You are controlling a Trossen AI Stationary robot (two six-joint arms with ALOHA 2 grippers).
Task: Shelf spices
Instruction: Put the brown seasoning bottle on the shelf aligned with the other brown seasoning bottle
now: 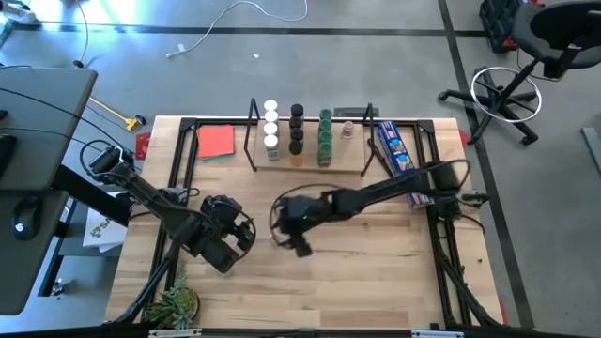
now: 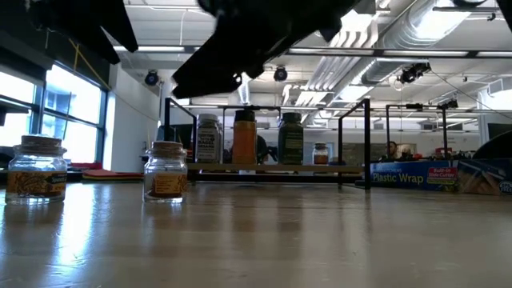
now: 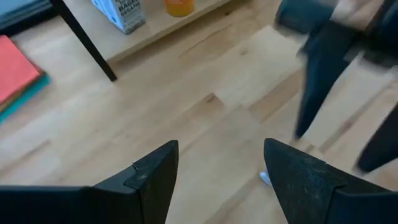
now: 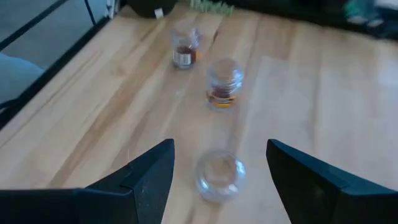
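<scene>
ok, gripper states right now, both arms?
Left gripper: open, empty.
Right gripper: open, holding nothing, clear-lidded spice jar between its fingers.

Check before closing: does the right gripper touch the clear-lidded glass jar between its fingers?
Apart. The right wrist view shows table on both sides of the jar, between the open right gripper's fingers.

You've got plenty of bare table (image 1: 376,272) on the near right side to move through. The middle is crowded: left gripper (image 1: 228,246) and right gripper (image 1: 293,237) sit close together, both with fingers apart. Three loose clear-lidded jars (image 4: 219,176) stand ahead of the right one. At the back, the shelf (image 1: 310,161) is packed with jars, red card (image 1: 216,141) beside it.
</scene>
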